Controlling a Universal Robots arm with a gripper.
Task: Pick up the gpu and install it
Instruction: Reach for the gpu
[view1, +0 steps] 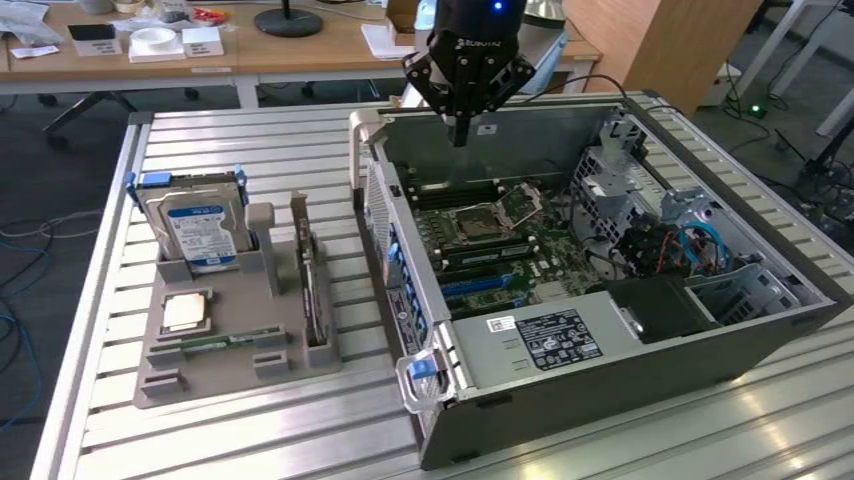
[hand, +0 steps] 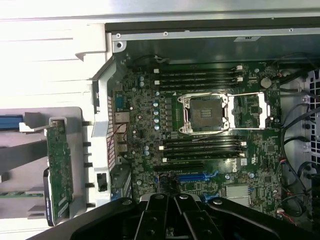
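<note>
The gpu (view1: 310, 272) stands on edge in a slot of the grey holder (view1: 220, 370), at the exterior view's left of the open computer case (view1: 601, 335). In the wrist view the gpu (hand: 59, 170) shows its green circuit board beside the case wall. My gripper (view1: 461, 132) hangs above the far end of the case, over the motherboard (view1: 501, 245), well apart from the gpu. Its fingers are shut together with nothing between them. In the wrist view the gripper (hand: 175, 202) is above the blue expansion slot (hand: 197, 176).
The holder also carries a silver hard drive (view1: 200, 230), a processor chip (view1: 184, 312) and a slim RAM stick (view1: 214, 342). Inside the case are an open processor socket (hand: 205, 112), memory slots, cables and drive cages (view1: 641, 215). A wooden desk (view1: 200, 55) stands behind the slatted metal table.
</note>
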